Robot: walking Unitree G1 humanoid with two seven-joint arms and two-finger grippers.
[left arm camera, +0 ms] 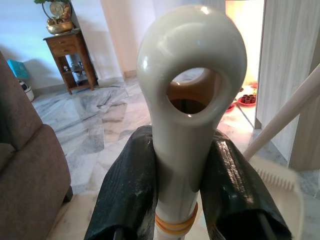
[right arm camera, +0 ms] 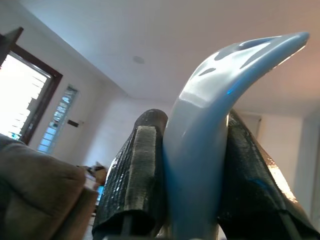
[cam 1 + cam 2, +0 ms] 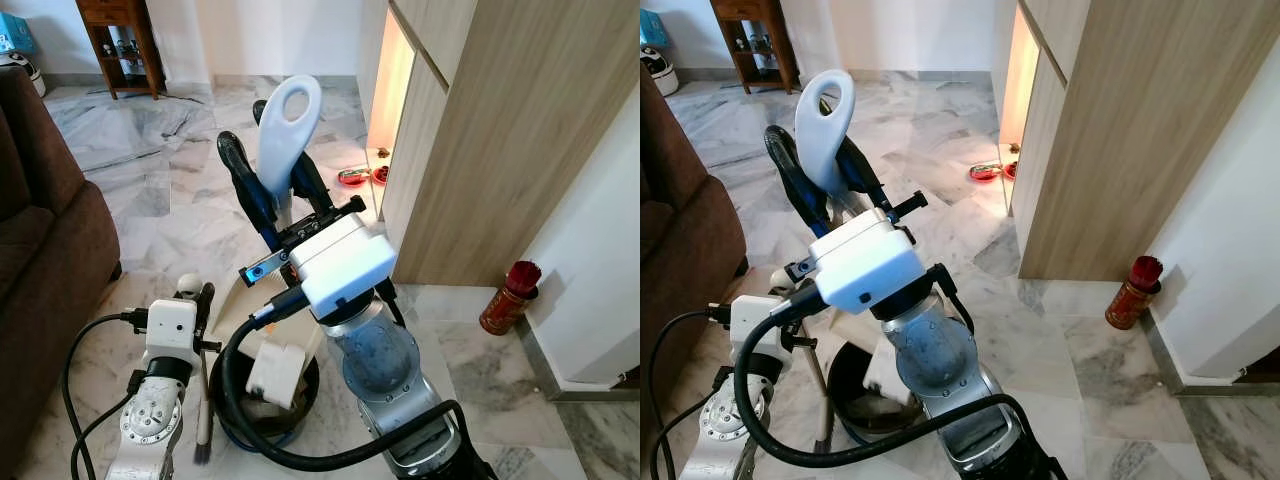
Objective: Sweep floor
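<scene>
Here the left gripper (image 1: pixel 172 200) is clamped on a cream broom handle (image 1: pixel 190 85), its black fingers (image 1: pixel 127 195) pressed to either side just below the looped end. The handle's long axis runs along the fingers, loop end pointing away from the wrist. Just beyond that gripper lies a cream dustpan (image 1: pixel 280 185) with a toothed edge, and a pale stick crosses diagonally above it.

The right gripper (image 3: pixel 275 185) is raised higher and closed around a pale blue handle (image 3: pixel 290 125), one finger on each flank. This handle slants, its long axis about halfway between level and upright, with the oval loop at the top above the fingertips. Under the right arm, close to the robot's body, sits a dark round bin (image 3: pixel 265 410) with something white resting in it.

To the right of the right gripper rises a tall wooden cabinet (image 3: pixel 480 150) with a lit gap beside it; red dishes (image 3: pixel 352 177) lie on the marble floor (image 3: pixel 150 190) at that opening. A red cylinder (image 3: pixel 508 297) stands by the white wall beyond the cabinet. To the left of both grippers is a brown sofa (image 3: pixel 45 240), and farthest off a dark wooden shelf (image 3: pixel 120 45).
</scene>
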